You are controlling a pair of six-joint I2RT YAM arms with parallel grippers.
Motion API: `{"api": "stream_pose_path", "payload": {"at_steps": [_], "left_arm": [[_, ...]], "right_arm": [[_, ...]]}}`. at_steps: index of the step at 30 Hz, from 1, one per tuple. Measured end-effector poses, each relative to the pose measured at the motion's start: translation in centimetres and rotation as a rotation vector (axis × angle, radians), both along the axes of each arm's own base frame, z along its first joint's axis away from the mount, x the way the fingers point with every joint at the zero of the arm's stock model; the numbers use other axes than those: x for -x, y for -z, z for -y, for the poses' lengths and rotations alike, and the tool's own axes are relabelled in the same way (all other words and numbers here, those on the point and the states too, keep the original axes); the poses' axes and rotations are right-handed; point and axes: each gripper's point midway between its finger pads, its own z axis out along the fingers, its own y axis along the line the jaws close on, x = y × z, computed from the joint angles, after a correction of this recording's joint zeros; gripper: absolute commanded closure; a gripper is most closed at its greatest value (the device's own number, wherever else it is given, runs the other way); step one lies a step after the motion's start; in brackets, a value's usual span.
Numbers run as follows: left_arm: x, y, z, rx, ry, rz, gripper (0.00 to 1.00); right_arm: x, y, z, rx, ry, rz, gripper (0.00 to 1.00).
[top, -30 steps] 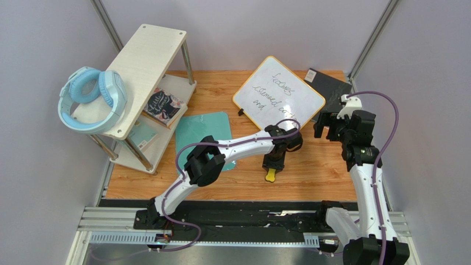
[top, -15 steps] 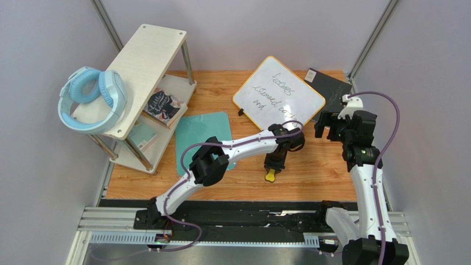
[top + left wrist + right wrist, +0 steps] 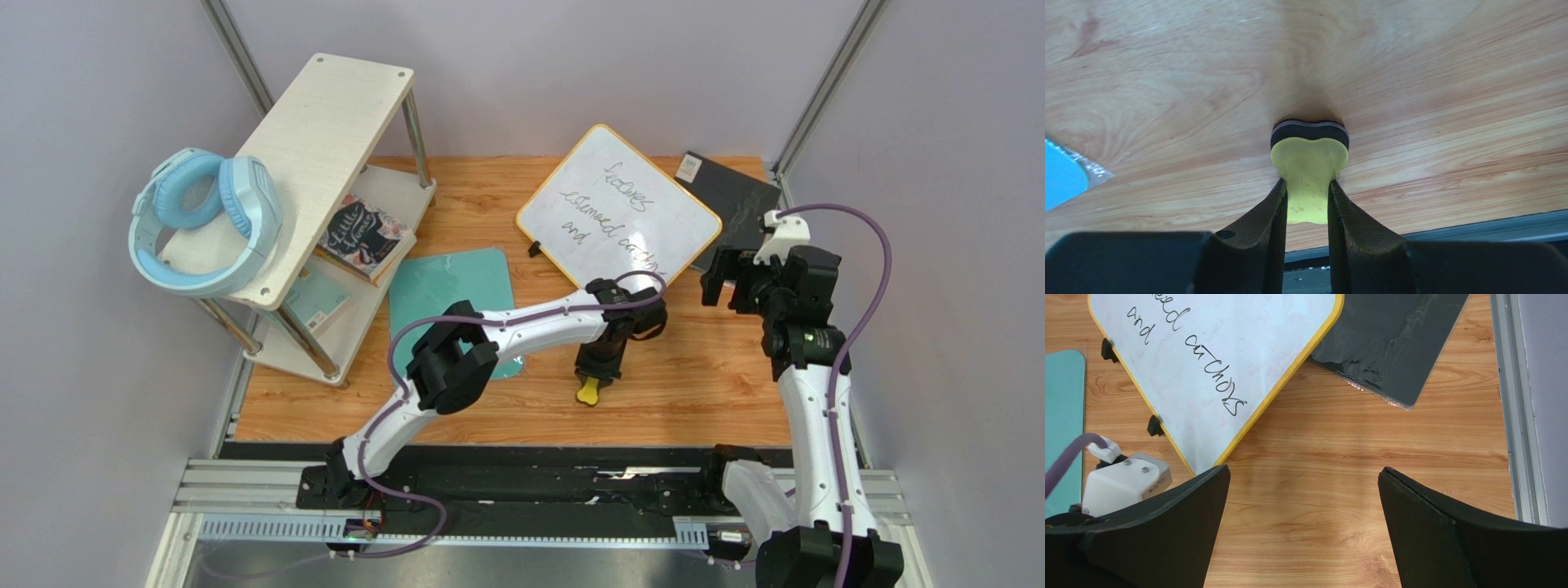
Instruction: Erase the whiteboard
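Observation:
The whiteboard [image 3: 617, 206] lies tilted at the back middle of the wooden table, yellow-framed, with black handwriting on it. It also shows in the right wrist view [image 3: 1211, 361]. My left gripper [image 3: 597, 368] is shut on a yellow eraser [image 3: 590, 391] with a dark felt underside, just in front of the board's near corner. In the left wrist view the eraser [image 3: 1309, 162] sits between my fingers [image 3: 1272, 211] over the bare wood. My right gripper [image 3: 732, 279] is open and empty, hovering just right of the board's near right edge.
A dark grey flat panel [image 3: 732, 196] lies behind the board at the right. A teal cutting board [image 3: 451, 300] lies left of it. A white shelf [image 3: 321, 135] with blue headphones [image 3: 202, 221] and books stands at the left. Metal rails edge the table.
My left gripper with the eraser has shifted slightly left and toward the near edge. My right gripper has barely moved.

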Motion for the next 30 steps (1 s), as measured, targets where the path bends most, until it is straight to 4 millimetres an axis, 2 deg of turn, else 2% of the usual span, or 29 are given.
{"api": "stream_pose_path", "payload": {"at_steps": [2,5,9,12,14,18,21,24,27,30], "left_arm": [[-0.2,-0.4,-0.8,-0.008,0.003,0.023,1.0],[-1.0,-2.2,-1.6,0.013,0.003,0.072,1.0],[-3.4,-6.8,-2.3,0.111,0.0,0.163,1.0],[-6.9,-11.1,-3.0,0.218,-0.027,0.253,1.0],[-9.6,-13.3,-3.9,0.267,-0.054,0.306,1.0],[-14.9,-16.2,-5.0,0.324,-0.087,0.395,1.0],[-18.1,-17.5,-4.7,0.347,-0.081,0.454,1.0],[-19.8,-17.6,-3.8,0.359,-0.065,0.487,1.0],[-20.6,-16.7,-3.6,0.35,-0.065,0.492,1.0],[-21.4,-16.1,-3.6,0.351,-0.067,0.502,1.0]], "right_arm": [[0.0,0.0,-0.1,-0.006,-0.005,-0.001,0.03],[0.2,-0.2,-0.4,-0.027,-0.03,0.005,0.0],[0.1,-0.4,-0.8,-0.041,-0.065,0.005,0.0],[-0.8,-0.7,-0.8,-0.049,-0.079,-0.012,0.0],[-2.1,-0.9,-0.3,-0.063,-0.078,-0.029,0.0],[-5.9,-1.5,1.7,-0.117,-0.067,-0.062,0.05],[-9.0,-1.3,3.8,-0.182,-0.066,-0.08,0.05],[-11.4,-0.4,5.6,-0.26,-0.095,-0.088,0.05],[-12.9,0.5,6.1,-0.337,-0.146,-0.101,0.05],[-14.4,1.2,5.4,-0.416,-0.23,-0.112,0.07]]}}
